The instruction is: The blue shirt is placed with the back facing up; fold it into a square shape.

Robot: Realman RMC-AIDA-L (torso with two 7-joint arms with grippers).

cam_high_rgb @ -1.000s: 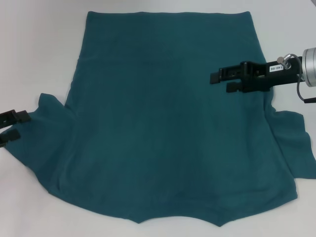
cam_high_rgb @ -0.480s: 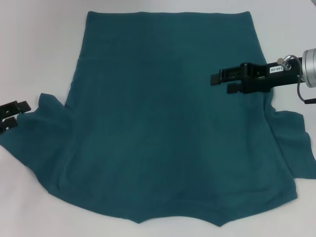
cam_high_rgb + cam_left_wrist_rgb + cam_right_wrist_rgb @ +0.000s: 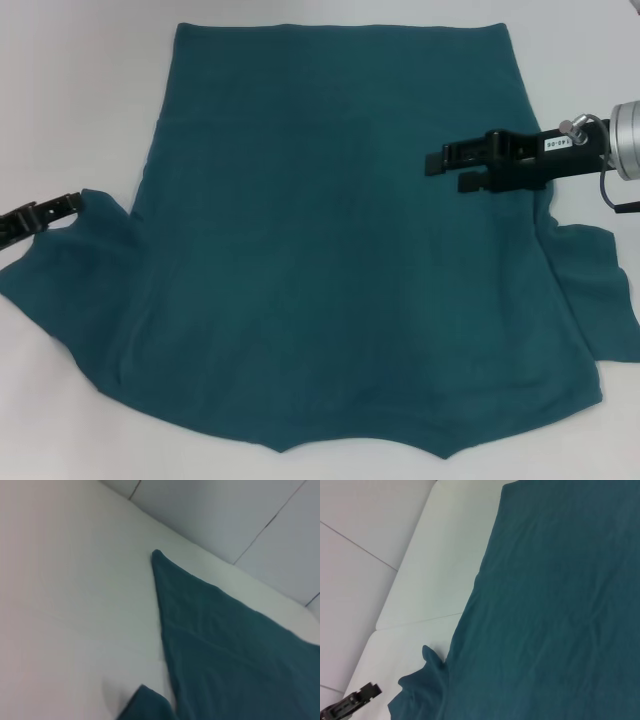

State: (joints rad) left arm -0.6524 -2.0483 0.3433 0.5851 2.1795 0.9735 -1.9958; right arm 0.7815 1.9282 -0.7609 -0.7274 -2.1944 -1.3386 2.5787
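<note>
Head view: the blue shirt (image 3: 340,240) lies spread flat over the white table (image 3: 70,110), filling most of the frame. At mid-left, the left gripper (image 3: 70,204) sits at the tip of a sleeve, its fingers drawn close together, apparently pinching the fabric edge. At upper right, the right gripper (image 3: 445,170) hovers over the shirt's side, fingers wide open, holding nothing.

Left wrist view: a pointed fold of the shirt (image 3: 225,650) runs from centre to lower right.

Right wrist view: the shirt (image 3: 555,605) fills the right side; the left gripper (image 3: 350,705) shows at lower left.
</note>
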